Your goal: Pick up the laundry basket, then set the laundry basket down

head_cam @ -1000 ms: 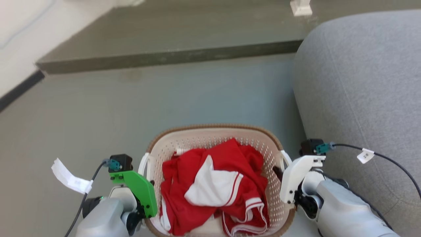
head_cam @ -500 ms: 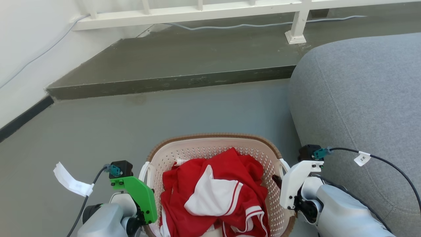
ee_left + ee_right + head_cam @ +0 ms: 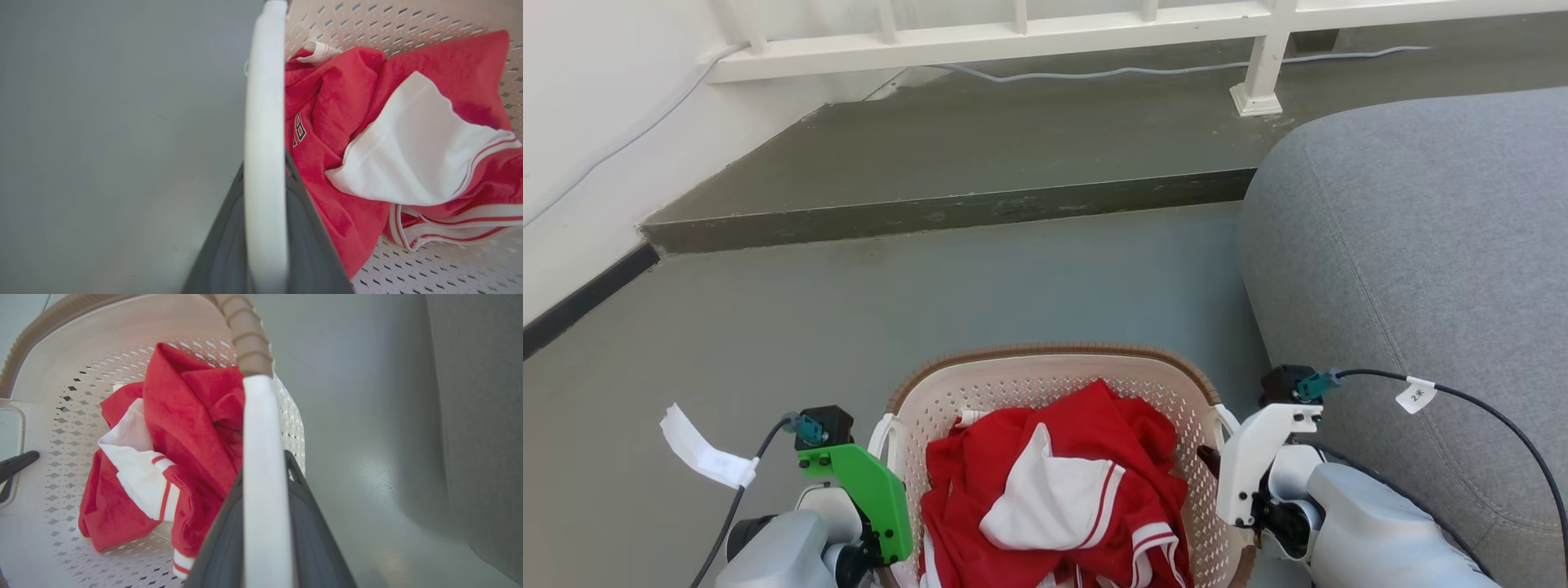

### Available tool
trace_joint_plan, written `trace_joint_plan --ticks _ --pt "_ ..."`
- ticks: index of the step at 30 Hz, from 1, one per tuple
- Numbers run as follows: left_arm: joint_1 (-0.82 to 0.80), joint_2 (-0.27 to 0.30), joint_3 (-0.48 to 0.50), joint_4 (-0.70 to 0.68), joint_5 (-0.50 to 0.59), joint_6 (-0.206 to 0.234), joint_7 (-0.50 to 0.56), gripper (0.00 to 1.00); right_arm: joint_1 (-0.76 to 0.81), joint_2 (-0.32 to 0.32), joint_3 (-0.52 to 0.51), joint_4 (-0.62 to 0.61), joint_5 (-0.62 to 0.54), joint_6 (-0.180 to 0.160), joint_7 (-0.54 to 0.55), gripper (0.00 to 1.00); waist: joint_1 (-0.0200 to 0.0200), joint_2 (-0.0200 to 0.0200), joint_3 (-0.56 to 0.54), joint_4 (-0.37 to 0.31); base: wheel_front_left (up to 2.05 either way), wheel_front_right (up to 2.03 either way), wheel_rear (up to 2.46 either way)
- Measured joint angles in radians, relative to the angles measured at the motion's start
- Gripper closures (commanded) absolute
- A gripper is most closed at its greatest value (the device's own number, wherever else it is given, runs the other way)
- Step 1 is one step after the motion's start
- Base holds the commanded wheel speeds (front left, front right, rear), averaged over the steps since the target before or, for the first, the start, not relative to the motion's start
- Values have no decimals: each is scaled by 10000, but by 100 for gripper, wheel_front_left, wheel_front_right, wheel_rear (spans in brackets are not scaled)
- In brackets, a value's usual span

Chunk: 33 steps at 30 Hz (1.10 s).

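The laundry basket point(image 3: 1045, 353), cream and perforated with a brown woven-look rim, sits low in the middle of the head view, and a red and white garment point(image 3: 1054, 482) lies in it. My left gripper point(image 3: 888, 457), under a green mount, is shut on the basket's left white handle point(image 3: 265, 143); its dark fingers point(image 3: 302, 228) flank the handle. My right gripper point(image 3: 1213, 461), under a white mount, is shut on the right white handle point(image 3: 263, 465), just below the brown rim point(image 3: 245, 339). I cannot tell whether the basket's base touches the floor.
A grey sofa point(image 3: 1421, 245) stands close on the right, almost against my right arm. Ahead is grey floor point(image 3: 931, 294), then a raised dark step point(image 3: 947, 212) with a white railing point(image 3: 1013, 37) and its post foot point(image 3: 1255, 98). A white wall point(image 3: 580, 122) runs along the left.
The whole head picture has slid downward, so the camera has tilted up and the railing has come into view. Both grippers keep the same hold on the basket handles.
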Motion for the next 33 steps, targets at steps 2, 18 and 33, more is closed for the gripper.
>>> trace_joint_plan --ticks 2,18,33 --pt "18 -2 -12 19 -36 0 33 100 7 0 44 0 40 0 15 100 0 0 -2 -6 0 0 0" --pt "44 -2 -113 29 -111 0 46 100 46 -13 213 12 226 -2 23 100 0 0 40 -59 0 0 0" --pt "44 -2 -188 61 -127 0 48 100 44 -13 378 52 416 -2 23 100 0 0 87 -69 0 0 0"
